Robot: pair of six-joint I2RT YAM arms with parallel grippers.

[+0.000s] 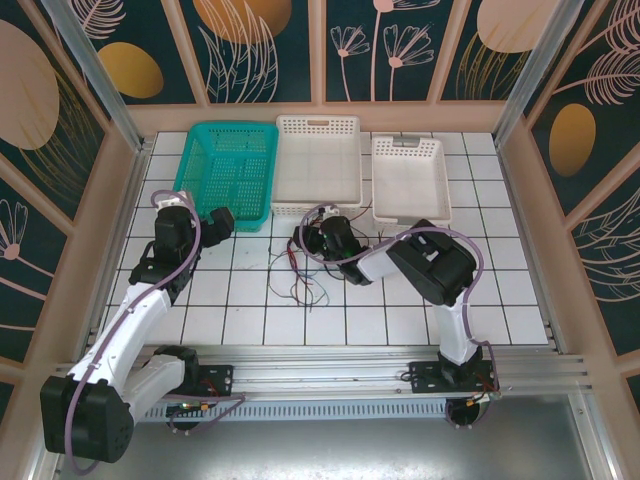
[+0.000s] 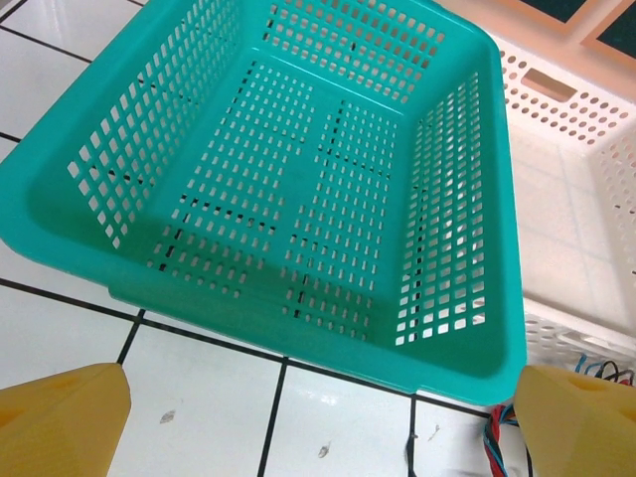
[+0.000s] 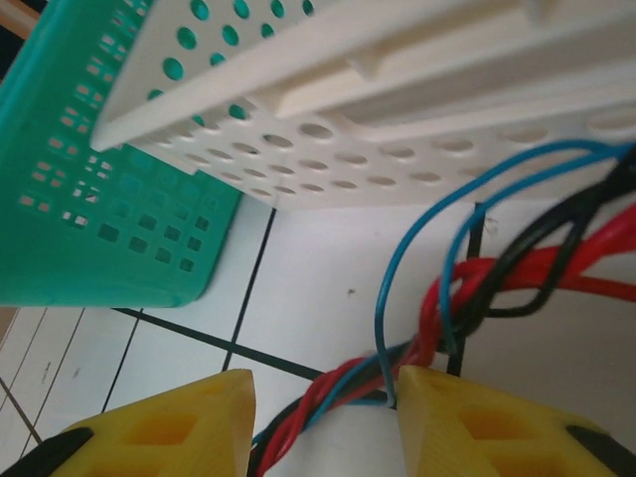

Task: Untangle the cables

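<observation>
The cables [image 1: 298, 268] are thin red, black and blue wires curling on the white tiles in front of the baskets. In the right wrist view they form a twisted red, blue and black bundle [image 3: 338, 393] running between my yellow fingers. My right gripper [image 3: 323, 432] is open around this bundle, and a blue loop touches its right finger [image 3: 487, 427]. From above, the right gripper [image 1: 315, 225] sits just before the middle white basket. My left gripper [image 2: 318, 442] is open with bare tile between its fingers, and cable ends [image 2: 494, 429] lie by its right finger. From above, the left gripper [image 1: 222, 217] is at the teal basket's front corner.
A teal mesh basket [image 1: 228, 170] stands at the back left, close ahead of the left gripper [image 2: 298, 199]. Two white baskets, one in the middle [image 1: 318, 165] and one to the right [image 1: 408, 180], stand beside it. The middle one's perforated wall [image 3: 348, 159] rises just beyond the bundle.
</observation>
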